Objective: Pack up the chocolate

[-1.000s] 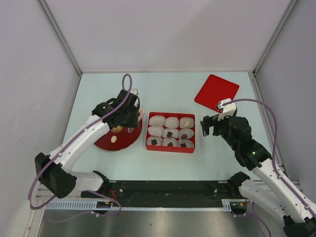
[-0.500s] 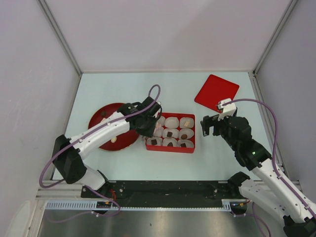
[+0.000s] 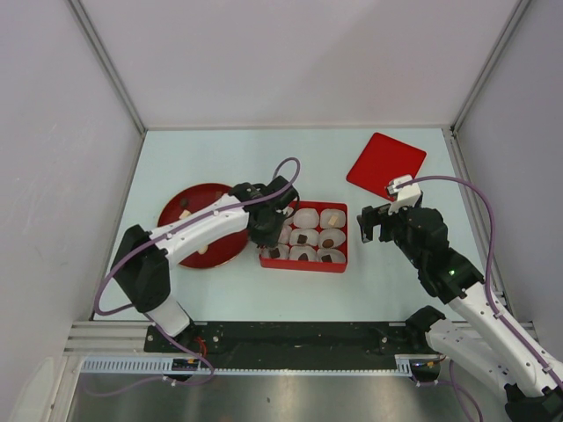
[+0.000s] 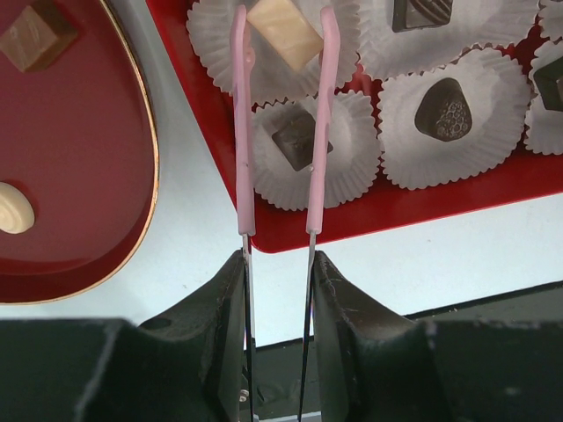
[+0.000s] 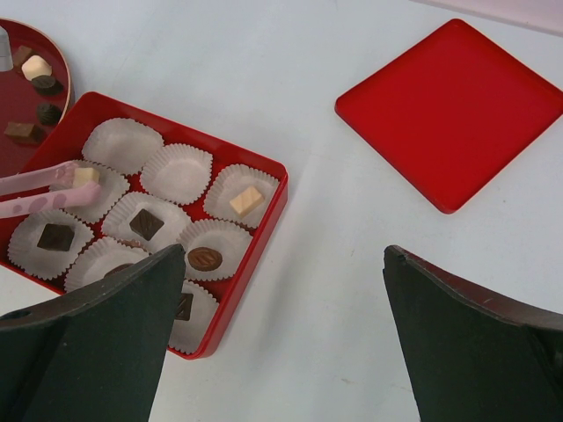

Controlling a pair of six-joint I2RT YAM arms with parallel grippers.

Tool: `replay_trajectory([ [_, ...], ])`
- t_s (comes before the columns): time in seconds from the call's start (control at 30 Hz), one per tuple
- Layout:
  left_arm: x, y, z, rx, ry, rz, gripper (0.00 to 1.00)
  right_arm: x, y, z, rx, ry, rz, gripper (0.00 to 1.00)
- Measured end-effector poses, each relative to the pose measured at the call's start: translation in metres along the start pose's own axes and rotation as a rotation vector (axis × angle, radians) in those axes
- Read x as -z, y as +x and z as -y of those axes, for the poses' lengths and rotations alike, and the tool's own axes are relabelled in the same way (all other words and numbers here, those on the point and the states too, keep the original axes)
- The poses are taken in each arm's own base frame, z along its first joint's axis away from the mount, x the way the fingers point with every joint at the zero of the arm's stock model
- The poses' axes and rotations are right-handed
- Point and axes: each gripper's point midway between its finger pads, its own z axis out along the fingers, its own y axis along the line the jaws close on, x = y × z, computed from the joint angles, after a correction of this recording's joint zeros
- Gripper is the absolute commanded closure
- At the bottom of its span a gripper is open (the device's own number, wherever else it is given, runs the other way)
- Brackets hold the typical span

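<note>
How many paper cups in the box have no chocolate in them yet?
2: the far-left cup and the far-middle cup of the red box. At the middle-left cup, the tongs hold a cream chocolate.

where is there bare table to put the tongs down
Bare table lies behind the red box, between the plate and the lid, and in front of the box. Crowded between plate and box, under the left gripper.
</note>
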Motion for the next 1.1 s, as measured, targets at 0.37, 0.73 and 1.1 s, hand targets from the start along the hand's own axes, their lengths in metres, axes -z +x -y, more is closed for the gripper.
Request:
replay_trajectory([
  [0.37,-0.005,0.0,-0.002,-0.005,-0.023,-0.018,0.61,0.0,0.0,0.0,0.0,0.001,0.0,0.0],
  [0.73,-0.004,-0.001,-0.001,-0.005,-0.02,-0.016,0.58,0.0,0.0,0.0,0.0,0.002,0.0,0.0],
  [1.1,0.037,-0.03,0.004,0.021,0.031,0.119,0.6,0.0,0.0,0.0,0.0,0.002,0.0,0.0],
])
